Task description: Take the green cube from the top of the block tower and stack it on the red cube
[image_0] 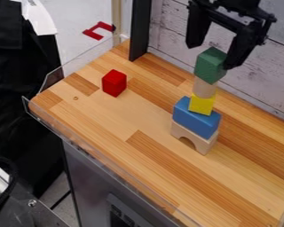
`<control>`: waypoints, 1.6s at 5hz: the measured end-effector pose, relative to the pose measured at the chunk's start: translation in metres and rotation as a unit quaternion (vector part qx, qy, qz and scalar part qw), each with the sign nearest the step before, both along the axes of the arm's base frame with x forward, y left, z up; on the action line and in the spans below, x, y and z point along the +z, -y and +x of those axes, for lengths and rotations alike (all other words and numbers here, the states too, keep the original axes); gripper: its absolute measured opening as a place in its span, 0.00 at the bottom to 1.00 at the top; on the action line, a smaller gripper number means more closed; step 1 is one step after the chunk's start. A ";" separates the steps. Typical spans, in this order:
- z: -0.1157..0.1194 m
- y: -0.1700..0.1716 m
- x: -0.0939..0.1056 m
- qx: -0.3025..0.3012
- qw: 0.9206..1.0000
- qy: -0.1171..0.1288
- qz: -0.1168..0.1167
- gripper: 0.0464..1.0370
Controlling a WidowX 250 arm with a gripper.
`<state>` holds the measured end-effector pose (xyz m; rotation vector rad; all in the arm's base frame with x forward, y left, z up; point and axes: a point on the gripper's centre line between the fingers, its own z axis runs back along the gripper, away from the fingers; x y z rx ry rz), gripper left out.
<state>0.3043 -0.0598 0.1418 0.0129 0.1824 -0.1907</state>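
Bench (141,117): you have a wooden, striped surface, with a clear raised edging (108,160) along its near side. Behind it you see a pale plank wall (171,31) and, at its left end, a dark upright post (140,29).

Gripper (212,56): black, at your upper right, hanging at the top of a block tower. Its fingers are spread wide, clamped on nothing. One finger overlaps the right edge of the tower's top block in your view; you cannot tell whether they touch.

Tower, by block size: the blue block (195,119) is the bulkiest, lying across the natural wood arch (193,138). The arch stands on the bench as the base, its cutout facing you. The green block (210,65) forms the top, between the fingers as you view it, with its corners turned. Apart from the tower, you have a red block (114,83) on the bench to the left, near the post. The yellow block (201,104) sits on the blue one. Between yellow and green you find a small natural wood piece (204,88).
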 end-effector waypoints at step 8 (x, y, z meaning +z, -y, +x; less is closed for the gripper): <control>0.005 -0.086 0.025 0.139 0.990 0.016 -0.004 0.48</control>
